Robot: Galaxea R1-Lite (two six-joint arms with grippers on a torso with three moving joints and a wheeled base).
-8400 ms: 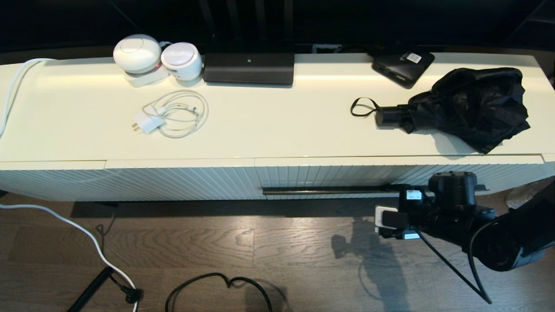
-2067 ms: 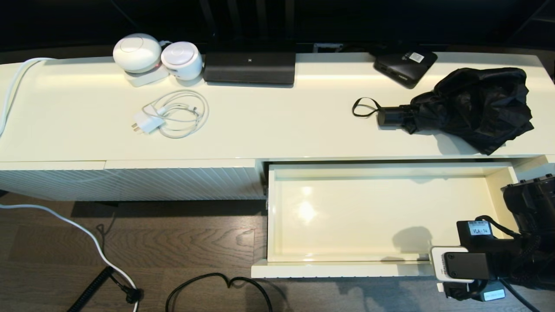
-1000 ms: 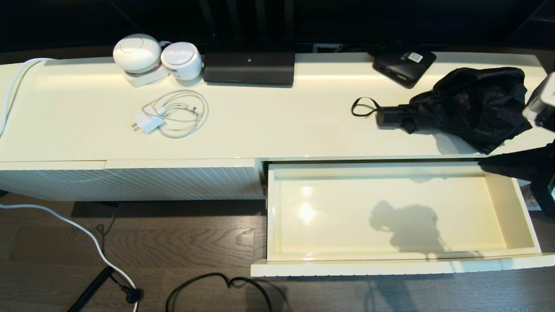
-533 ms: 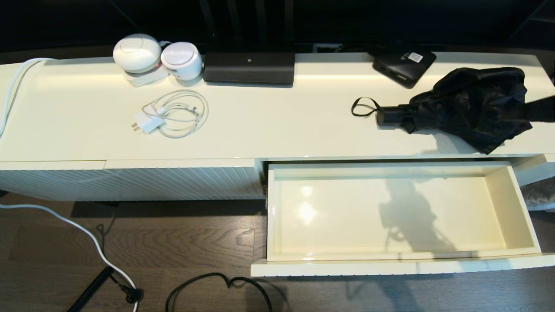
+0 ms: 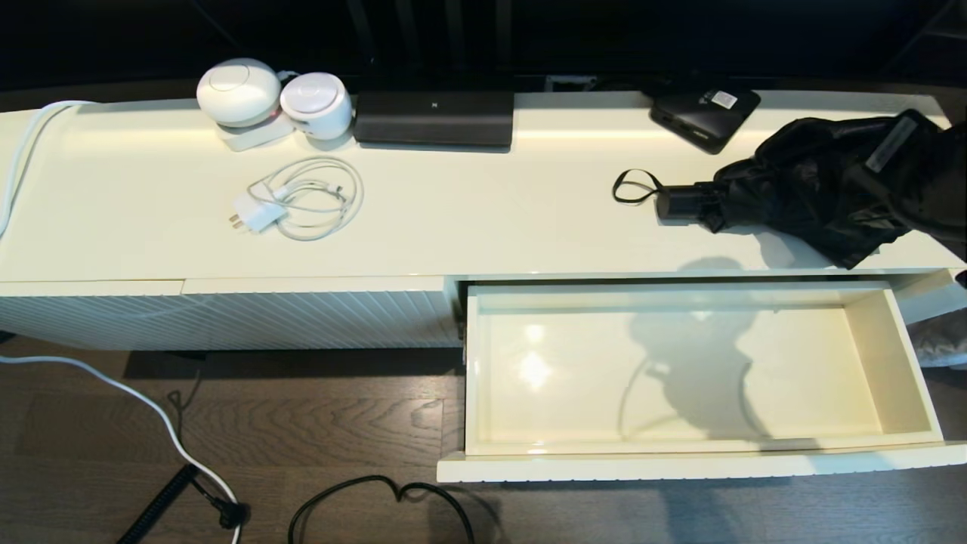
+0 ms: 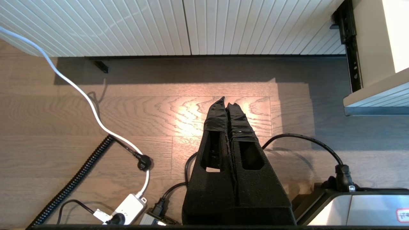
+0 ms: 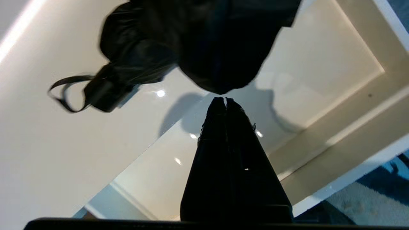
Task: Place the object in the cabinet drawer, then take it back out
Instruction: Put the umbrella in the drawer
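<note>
The black folding umbrella (image 5: 808,185) lies on the cabinet top at the right, its short handle (image 5: 680,202) and wrist loop (image 5: 631,187) pointing left. Below it the cabinet drawer (image 5: 680,466) stands pulled out, its glossy inside bare. My right arm (image 5: 937,177) reaches in from the right over the umbrella's right end. In the right wrist view my right gripper (image 7: 226,99) is shut with nothing in it, hovering just short of the edge of the umbrella (image 7: 207,41) fabric. My left gripper (image 6: 227,101) is shut and parked low over the wooden floor.
A flat black box with a white label (image 5: 704,113) lies behind the umbrella. Farther left are a long black box (image 5: 434,119), two white round devices (image 5: 240,92) and a coiled white charger (image 5: 302,198). Cables (image 5: 378,499) lie on the floor.
The drawer, shut 8 s ago, was pulled open by the right gripper. Since then my right arm has risen from the drawer's right side to over the umbrella's right end.
</note>
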